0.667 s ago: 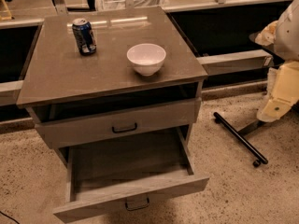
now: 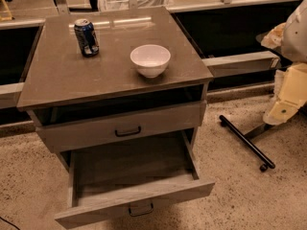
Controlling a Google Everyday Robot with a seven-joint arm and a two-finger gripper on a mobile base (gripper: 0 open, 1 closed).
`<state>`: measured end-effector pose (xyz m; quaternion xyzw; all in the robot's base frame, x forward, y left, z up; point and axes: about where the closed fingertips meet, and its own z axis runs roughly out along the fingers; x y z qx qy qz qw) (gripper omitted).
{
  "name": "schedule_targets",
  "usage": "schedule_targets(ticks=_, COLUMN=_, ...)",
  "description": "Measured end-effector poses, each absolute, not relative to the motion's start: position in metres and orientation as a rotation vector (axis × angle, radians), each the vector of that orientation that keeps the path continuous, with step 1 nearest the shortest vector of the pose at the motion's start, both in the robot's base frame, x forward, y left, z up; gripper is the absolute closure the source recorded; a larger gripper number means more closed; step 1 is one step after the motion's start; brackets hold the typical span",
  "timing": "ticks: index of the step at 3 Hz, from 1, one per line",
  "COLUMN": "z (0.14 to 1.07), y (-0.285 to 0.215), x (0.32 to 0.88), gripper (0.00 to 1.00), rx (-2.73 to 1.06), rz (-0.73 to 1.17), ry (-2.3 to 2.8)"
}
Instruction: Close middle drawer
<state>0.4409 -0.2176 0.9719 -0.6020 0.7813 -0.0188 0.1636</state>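
The middle drawer [image 2: 134, 195] is pulled far out of the grey wood-grain cabinet [image 2: 57, 75]. It is a wide shallow tray with nothing visible inside, a low front panel and a small black loop handle [image 2: 141, 209]. Above it, the drawer with the taller front panel [image 2: 120, 128] stands slightly out. My gripper [image 2: 280, 111] is at the end of the cream arm at the right edge, well to the right of the cabinet and apart from the drawer.
A blue soda can [image 2: 86, 36] and a white bowl [image 2: 150, 60] stand on the cabinet top. A black bar with small wheels [image 2: 247, 143] lies on the speckled floor right of the cabinet. Dark shelving runs behind.
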Motion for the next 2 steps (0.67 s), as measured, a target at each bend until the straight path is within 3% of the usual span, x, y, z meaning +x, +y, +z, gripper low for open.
schedule_targets(ticks=2, z=0.833, y=-0.164, x=0.434, gripper=0.0, rx=-1.835, rz=0.354, ry=2.05)
